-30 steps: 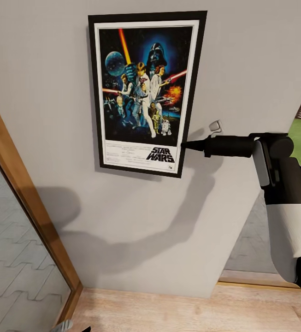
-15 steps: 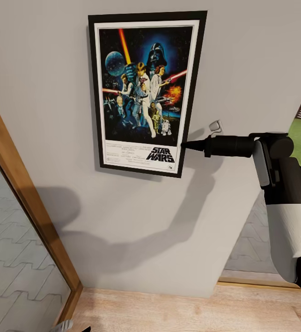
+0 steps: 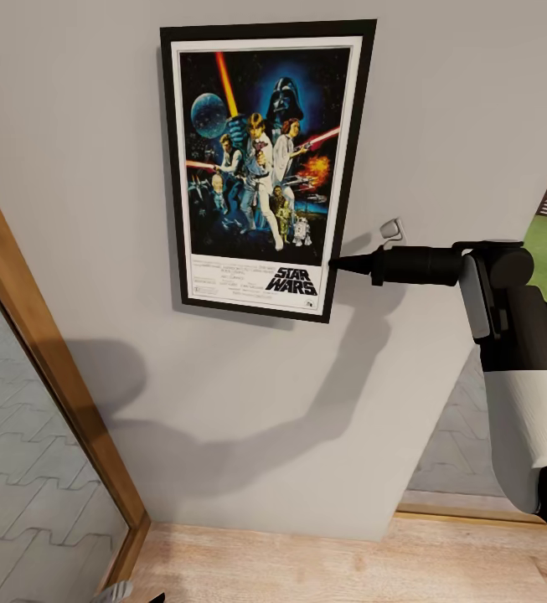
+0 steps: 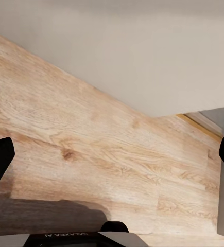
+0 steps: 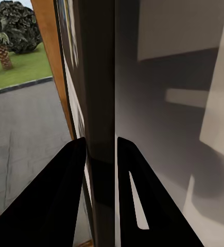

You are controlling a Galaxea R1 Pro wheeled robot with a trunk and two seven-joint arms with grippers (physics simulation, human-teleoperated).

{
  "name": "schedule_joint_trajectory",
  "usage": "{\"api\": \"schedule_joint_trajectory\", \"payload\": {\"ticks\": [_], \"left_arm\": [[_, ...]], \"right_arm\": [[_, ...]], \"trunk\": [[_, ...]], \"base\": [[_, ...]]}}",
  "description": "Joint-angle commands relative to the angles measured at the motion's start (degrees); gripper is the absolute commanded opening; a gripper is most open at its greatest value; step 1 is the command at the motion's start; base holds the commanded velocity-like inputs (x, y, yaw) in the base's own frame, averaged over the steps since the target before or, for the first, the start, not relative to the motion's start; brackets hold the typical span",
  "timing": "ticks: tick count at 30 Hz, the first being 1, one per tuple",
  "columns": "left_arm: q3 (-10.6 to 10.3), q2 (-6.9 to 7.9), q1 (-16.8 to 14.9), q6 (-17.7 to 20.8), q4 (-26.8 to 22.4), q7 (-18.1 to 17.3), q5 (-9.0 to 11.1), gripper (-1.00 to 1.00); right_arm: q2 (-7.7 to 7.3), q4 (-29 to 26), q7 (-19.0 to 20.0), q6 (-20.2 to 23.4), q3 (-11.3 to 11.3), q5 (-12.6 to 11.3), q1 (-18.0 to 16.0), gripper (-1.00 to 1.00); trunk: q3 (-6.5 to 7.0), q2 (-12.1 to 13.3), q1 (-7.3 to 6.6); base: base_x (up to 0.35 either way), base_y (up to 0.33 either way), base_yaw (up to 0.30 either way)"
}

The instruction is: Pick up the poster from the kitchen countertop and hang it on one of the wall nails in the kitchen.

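Against the grey wall (image 3: 441, 109), the poster (image 3: 265, 167) hangs upright, its lower right edge pinched by the right end effector (image 3: 337, 264), near a small wall hook (image 3: 390, 228); the left end effector (image 4: 112, 154) is spread over the wooden floor (image 4: 91, 154).

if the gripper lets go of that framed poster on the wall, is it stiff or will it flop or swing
Probably stiff: the poster has a thin black frame and stays flat while the right gripper pinches only its right edge. It hangs upright on the wall, but it may swing or slip once released. Whether a nail holds it can't be seen.
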Motion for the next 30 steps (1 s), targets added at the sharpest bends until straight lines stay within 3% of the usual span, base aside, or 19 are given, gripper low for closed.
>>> {"api": "schedule_joint_trajectory", "payload": {"ticks": [1, 30], "left_arm": [[-0.5, 0.02, -0.1, -0.5, 0.0, -0.1, 0.2, 1.0], [-0.5, 0.02, -0.1, -0.6, 0.0, -0.1, 0.2, 1.0]], "right_arm": [[-0.05, 0.0, 0.0, 0.4, 0.1, -0.4, -0.1, -1.0], [-0.05, 0.0, 0.0, 0.5, 0.1, -0.4, -0.1, -1.0]], "trunk": [[-0.13, -0.1, 0.04], [-0.13, -0.1, 0.04]], "base": [[0.0, 0.0, 0.0], [0.0, 0.019, 0.0]]}}
